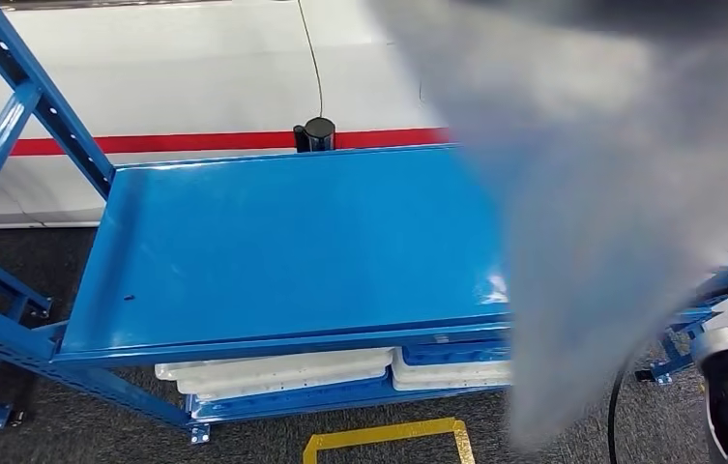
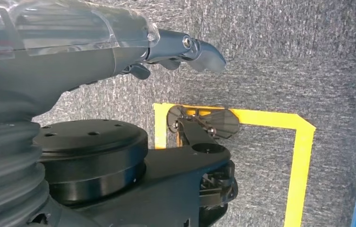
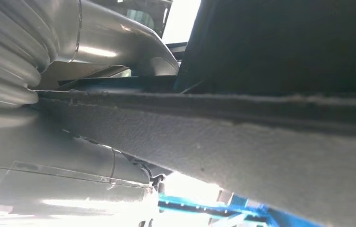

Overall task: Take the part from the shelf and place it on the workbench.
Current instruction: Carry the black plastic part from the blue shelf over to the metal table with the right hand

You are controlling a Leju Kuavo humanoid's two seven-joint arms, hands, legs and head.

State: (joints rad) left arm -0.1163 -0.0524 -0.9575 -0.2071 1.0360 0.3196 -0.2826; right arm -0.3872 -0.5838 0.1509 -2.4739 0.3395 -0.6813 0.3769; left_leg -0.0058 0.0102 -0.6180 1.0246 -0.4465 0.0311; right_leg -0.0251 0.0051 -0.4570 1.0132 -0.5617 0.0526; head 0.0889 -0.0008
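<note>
A large flat grey part (image 1: pixel 592 222) hangs blurred, close before the head camera, covering the right side of the blue shelf (image 1: pixel 282 242). In the right wrist view my right hand (image 3: pixel 95 47) grips this part (image 3: pixel 261 161) by its edge, thumb on one face and the other fingers (image 3: pixel 119 165) on the other. The shelf's top level is bare where it shows. My left hand (image 2: pixel 95 52) hangs over the grey carpet with its fingers (image 2: pixel 204 52) stretched out and holding nothing.
White trays (image 1: pixel 273 372) lie on the shelf's lower level. A yellow tape square (image 1: pixel 389 440) marks the carpet in front of the shelf, and the tape (image 2: pixel 303 156) lies below my left hand. Behind the shelf stand a white panel with a red stripe (image 1: pixel 195 143) and a black cylinder (image 1: pixel 319 132).
</note>
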